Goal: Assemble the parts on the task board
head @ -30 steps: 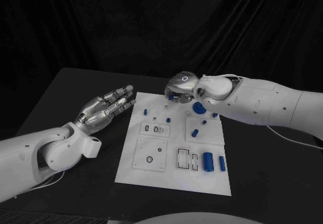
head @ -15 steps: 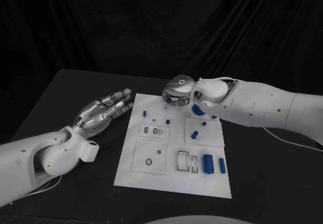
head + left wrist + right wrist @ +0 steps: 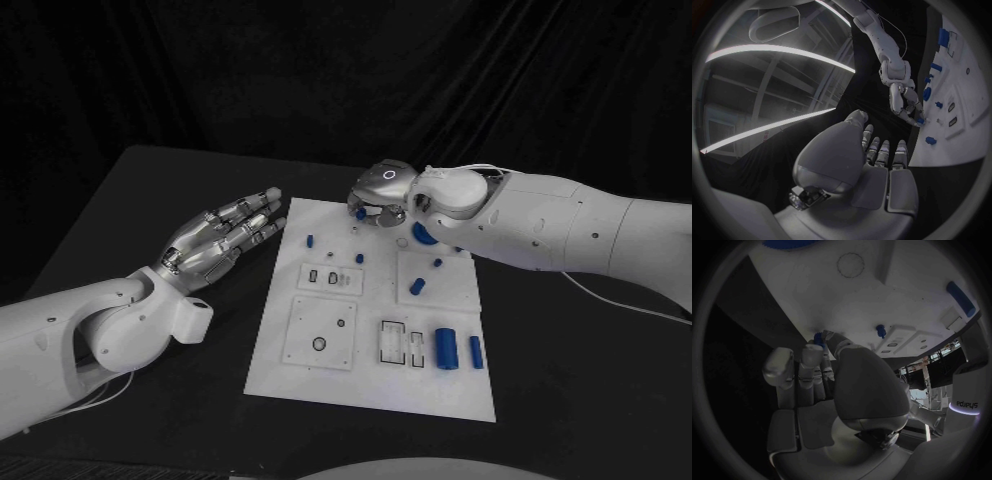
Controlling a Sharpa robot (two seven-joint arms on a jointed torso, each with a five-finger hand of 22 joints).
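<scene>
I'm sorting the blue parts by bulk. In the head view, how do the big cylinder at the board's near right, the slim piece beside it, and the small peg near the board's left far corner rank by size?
Largest to smallest:
1. big cylinder
2. slim piece
3. small peg, though it lies farther from the camera, which shrinks it somewhat.

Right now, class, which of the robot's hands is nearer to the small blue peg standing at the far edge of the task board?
Right. The right hand is over the peg, fingertips at it. The left hand hovers open off the task board, beside its left edge.

A faint logo (image 3: 965, 404), perhaps "sharpa", marks white casing.
</scene>
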